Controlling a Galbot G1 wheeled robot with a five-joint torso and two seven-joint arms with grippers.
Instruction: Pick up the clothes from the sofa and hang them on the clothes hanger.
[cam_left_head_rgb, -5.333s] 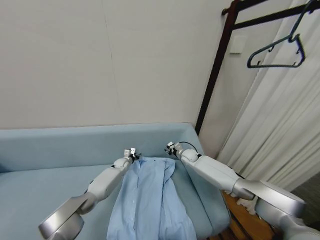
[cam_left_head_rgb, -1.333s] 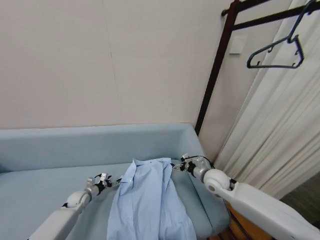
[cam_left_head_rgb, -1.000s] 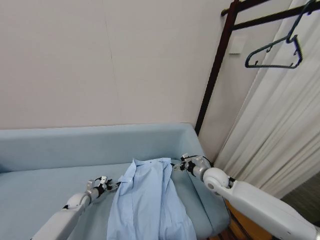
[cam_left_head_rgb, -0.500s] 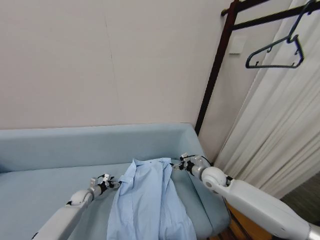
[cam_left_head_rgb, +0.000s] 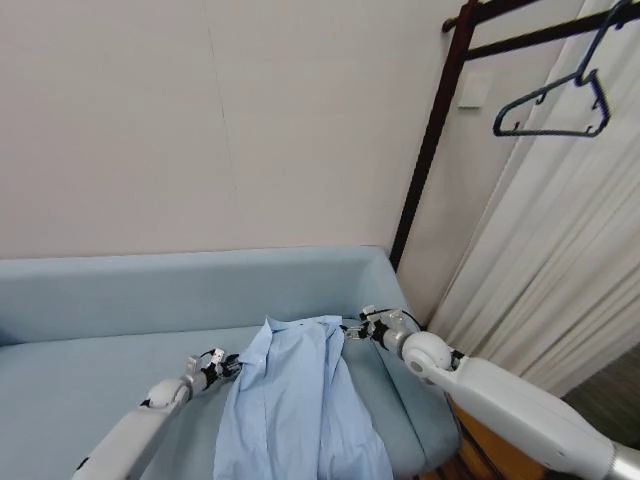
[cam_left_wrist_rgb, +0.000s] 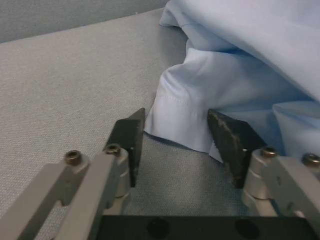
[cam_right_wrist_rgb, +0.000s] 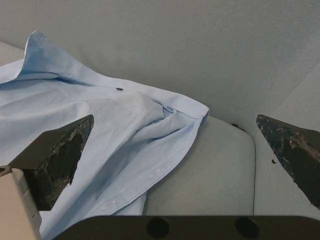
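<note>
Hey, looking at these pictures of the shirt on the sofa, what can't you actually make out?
- Shirt hem: head view, cut off by the bottom edge.
- Hanger hook top: head view, cut off by the top edge.
- Rack foot: head view, hidden behind the sofa.
- Left hand: left wrist view, open around the shirt edge; contact unclear.
- Right hand: right wrist view, open, one finger cut off by the picture edge.

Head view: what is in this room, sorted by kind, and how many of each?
Light blue button-up shirt: 1
Dark slim clothes hanger: 1
Dark brown clothes rack: 1
Pale blue fabric sofa: 1
White curtain: 1
Robot grippers: 2, the left gripper and the right gripper, fingers open at the shirt's two sides
Total: 7
</note>
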